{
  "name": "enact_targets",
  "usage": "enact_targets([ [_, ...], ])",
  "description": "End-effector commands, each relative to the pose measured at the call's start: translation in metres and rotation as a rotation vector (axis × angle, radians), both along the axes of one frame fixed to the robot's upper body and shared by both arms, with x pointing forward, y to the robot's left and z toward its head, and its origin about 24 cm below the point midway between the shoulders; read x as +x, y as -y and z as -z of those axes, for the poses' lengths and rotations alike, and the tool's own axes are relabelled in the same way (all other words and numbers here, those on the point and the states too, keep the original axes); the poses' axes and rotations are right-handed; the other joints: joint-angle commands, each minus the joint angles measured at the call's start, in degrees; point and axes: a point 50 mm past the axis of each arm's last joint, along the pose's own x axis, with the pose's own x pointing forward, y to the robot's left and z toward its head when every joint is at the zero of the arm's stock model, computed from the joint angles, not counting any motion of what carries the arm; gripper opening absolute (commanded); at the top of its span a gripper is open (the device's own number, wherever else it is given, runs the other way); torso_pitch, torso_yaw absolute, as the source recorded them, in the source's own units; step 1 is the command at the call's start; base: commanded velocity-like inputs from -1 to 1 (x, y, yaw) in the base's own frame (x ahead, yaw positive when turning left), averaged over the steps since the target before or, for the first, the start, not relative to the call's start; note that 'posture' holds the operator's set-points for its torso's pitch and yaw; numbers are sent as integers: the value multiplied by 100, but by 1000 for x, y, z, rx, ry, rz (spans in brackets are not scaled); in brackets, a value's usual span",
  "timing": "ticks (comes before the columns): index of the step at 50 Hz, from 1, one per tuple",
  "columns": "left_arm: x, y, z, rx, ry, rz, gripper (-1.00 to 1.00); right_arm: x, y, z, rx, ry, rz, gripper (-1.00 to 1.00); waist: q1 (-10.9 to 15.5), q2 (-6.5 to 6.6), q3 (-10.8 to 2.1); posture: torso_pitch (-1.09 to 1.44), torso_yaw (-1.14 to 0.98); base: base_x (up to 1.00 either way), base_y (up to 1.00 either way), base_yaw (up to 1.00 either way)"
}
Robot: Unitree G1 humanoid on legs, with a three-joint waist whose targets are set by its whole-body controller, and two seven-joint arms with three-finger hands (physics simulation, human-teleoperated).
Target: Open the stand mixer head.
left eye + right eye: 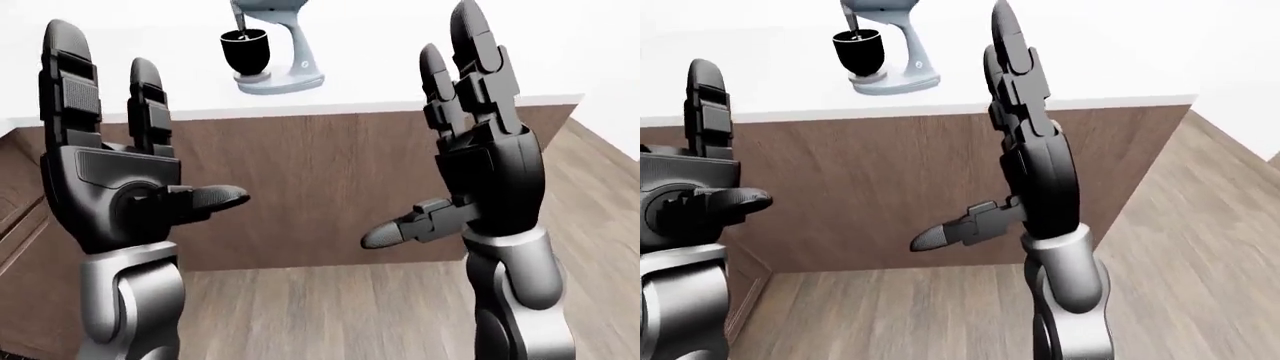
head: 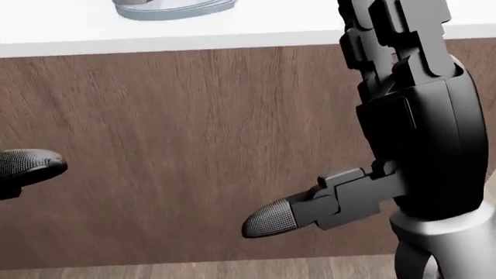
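Hands (image 1: 125, 187) and (image 1: 480, 161) are raised, fingers spread and empty, mixer (image 1: 272, 49) well beyond them near the counter's front edge; reaching risks knocking it.

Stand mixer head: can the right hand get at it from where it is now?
Probably not yet. The stand mixer sits near the front edge of the white counter, while the open right hand is raised short of the counter's edge. Nothing blocks the way; the robot likely must step closer.
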Motion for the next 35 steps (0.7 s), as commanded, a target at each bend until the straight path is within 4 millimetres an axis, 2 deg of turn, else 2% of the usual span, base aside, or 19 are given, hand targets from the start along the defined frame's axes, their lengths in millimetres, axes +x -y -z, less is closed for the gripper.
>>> enact_targets([
  [1, -5, -1, -9, 2, 66, -12, 100, -5, -3, -9, -1, 70, -6, 100, -6, -48, -196, 0, 0, 0, 0, 0],
  [5, -5, -1, -9, 1, 65, -11, 100, -10, -3, -12, 23, 79, -52, 100, -41, 167, -452, 0, 0, 31, 0, 0],
  [6, -5, -2, -9, -1, 65, -10, 100, -8, -4, -10, 9, 72, -38, 100, 38, 39, 11, 0, 0, 100, 0, 0],
  [8, -4, -3, -9, -2, 64, -14, 100, -7, -5, -9, -8, 72, -21, 100, 68, 69, 170, 0, 0, 39, 0, 0],
  [9, -4, -3, -8, -1, 64, -14, 100, -7, -5, -9, -10, 73, -18, 100, 32, 113, -191, 0, 0, 0, 0, 0],
  [13, -4, -3, -8, -4, 64, -15, 100, -8, -6, -10, 12, 63, -58, 100, 64, -134, -347, 0, 0, 28, 0, 0],
  [14, -4, -3, -8, -4, 64, -14, 100, -8, -5, -11, 2, 75, -33, 100, 58, -28, 104, 0, 0, 100, 0, 0],
  [15, -4, -3, -8, -3, 64, -14, 100, -6, -5, -10, -3, 67, -15, 100, 70, -91, 151, 0, 0, 30, 0, 0],
  [17, -4, -4, -8, -4, 64, -16, 100, -7, -6, -9, -7, 72, -20, 100, 39, -92, -211, 0, 0, 0, 0, 0],
  [20, -4, -4, -8, -3, 64, -17, 100, -9, -6, -11, 11, 78, -46, 100, 76, 181, -348, 0, 0, 8, 0, 0],
  [21, -4, -4, -9, -5, 65, -17, 100, -9, -7, -11, 12, 70, -54, 100, 45, 96, -297, 0, 0, 100, 0, 0],
  [22, -4, -4, -9, -5, 65, -18, 100, -8, -6, -10, 8, 67, -43, 100, 95, -8, 76, 0, 0, 100, 0, 0],
  [24, -4, -4, -9, -5, 64, -16, 100, -6, -6, -9, -11, 63, -15, 100, 90, 62, 140, 0, 0, 33, 0, 0],
  [25, -4, -4, -9, -6, 64, -16, 100, -6, -6, -8, -7, 59, -22, 100, 58, 81, -206, 0, 0, 0, 0, 0],
  [28, -4, -5, -9, -6, 66, -17, 100, -8, -7, -11, 27, 59, -64, 100, 44, -186, -416, 0, 0, 33, 0, 0],
  [29, -4, -5, -9, -5, 66, -19, 100, -7, -7, -10, 19, 58, -60, 100, 55, -21, 9, 0, 0, 100, 0, 0],
  [31, -4, -5, -9, -5, 65, -19, 100, -5, -7, -10, -3, 65, -33, 100, 36, -30, 252, 0, 0, 50, 0, 0],
  [32, -3, -5, -9, -5, 66, -18, 100, -5, -9, -9, -17, 60, -31, 100, 18, -57, -183, 0, 0, 0, 0, 0],
  [35, -3, -5, -9, -7, 66, -18, 100, -7, -9, -11, 11, 63, -66, 100, 34, 103, -267, 0, 0, 0, 0, 0],
])
